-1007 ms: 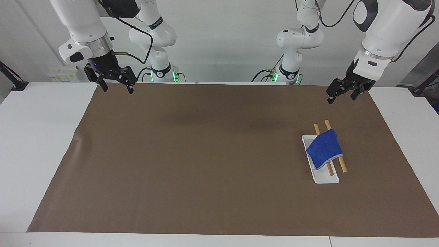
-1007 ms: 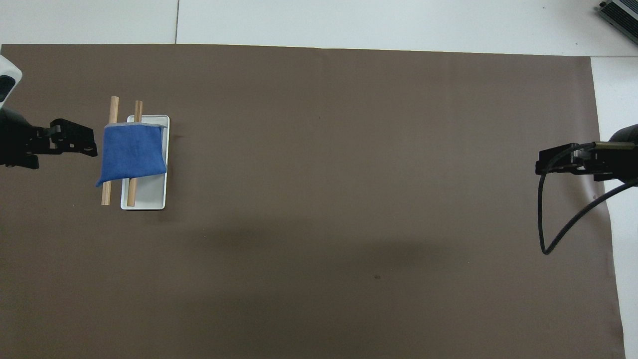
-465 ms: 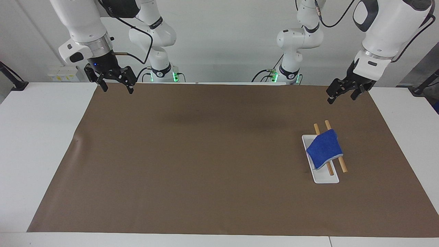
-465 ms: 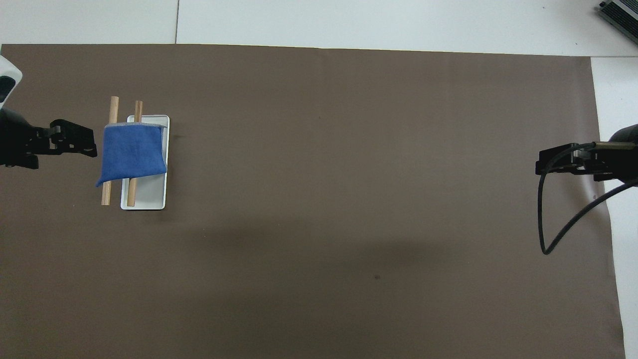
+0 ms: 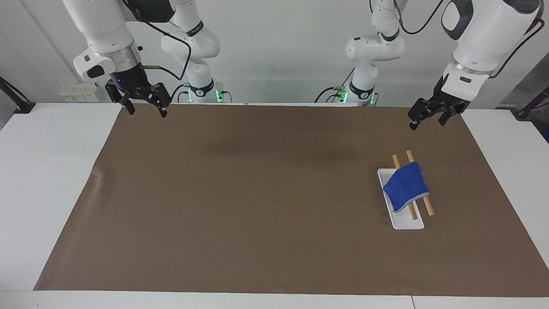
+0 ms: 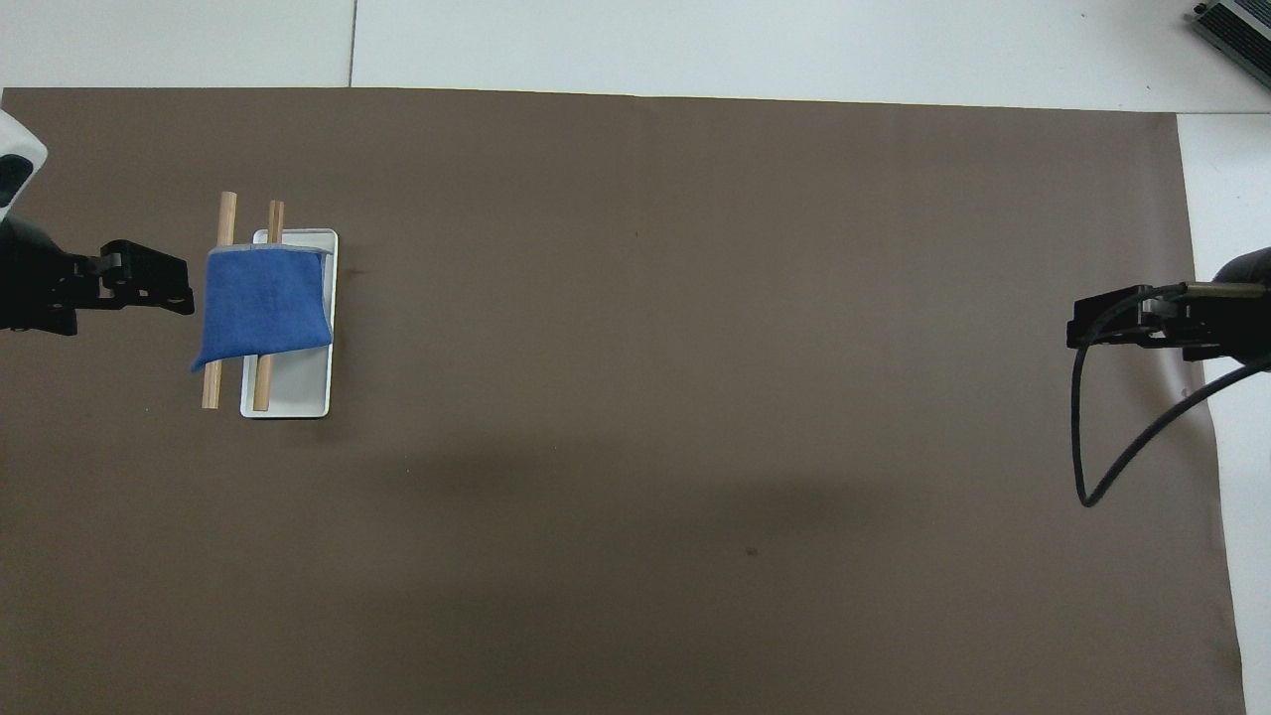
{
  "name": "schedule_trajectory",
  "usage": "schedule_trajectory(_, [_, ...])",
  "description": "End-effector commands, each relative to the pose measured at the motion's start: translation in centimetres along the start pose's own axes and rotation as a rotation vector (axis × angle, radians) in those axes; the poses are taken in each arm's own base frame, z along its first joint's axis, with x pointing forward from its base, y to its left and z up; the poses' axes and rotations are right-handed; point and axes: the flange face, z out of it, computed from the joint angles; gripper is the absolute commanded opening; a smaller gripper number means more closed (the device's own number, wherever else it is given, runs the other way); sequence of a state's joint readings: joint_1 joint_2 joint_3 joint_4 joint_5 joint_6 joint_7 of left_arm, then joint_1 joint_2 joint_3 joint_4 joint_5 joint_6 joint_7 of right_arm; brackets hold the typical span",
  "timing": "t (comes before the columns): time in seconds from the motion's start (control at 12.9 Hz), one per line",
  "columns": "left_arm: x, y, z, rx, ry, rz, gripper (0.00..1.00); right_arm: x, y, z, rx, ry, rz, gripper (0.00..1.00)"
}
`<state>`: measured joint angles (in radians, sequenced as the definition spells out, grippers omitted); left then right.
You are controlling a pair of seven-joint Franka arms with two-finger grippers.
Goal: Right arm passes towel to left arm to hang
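Observation:
The blue towel (image 5: 406, 185) (image 6: 263, 303) lies draped over two wooden rods (image 5: 429, 209) (image 6: 227, 211), one lying lengthwise on a white tray (image 5: 405, 223) (image 6: 298, 392) and the other beside it, at the left arm's end of the table. My left gripper (image 5: 426, 123) (image 6: 179, 286) hangs open in the air, apart from the towel and on the tray's robot side in the facing view. My right gripper (image 5: 147, 112) (image 6: 1077, 326) waits open and holding nothing above the mat's edge at the right arm's end.
A brown mat (image 5: 257, 193) covers most of the white table (image 5: 47, 171). A black cable (image 6: 1102, 467) loops down from the right wrist. A grey device (image 6: 1236, 30) sits at a table corner farthest from the robots.

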<state>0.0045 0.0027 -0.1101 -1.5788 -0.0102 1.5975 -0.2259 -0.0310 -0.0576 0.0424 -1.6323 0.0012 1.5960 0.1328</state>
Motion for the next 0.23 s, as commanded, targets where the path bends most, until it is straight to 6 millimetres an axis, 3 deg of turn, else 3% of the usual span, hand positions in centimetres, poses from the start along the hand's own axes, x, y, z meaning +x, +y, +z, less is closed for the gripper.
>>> schedule_trajectory(0.0, [-0.71, -0.12, -0.11, -0.011, 0.011, 0.009, 1.0, -0.47, 0.13, -0.02, -0.006, -0.01, -0.013, 1.0])
schedule_trajectory(0.15, [-0.71, -0.12, -0.11, -0.011, 0.011, 0.009, 1.0, -0.48, 0.11, 0.06, -0.005, -0.012, -0.012, 1.0])
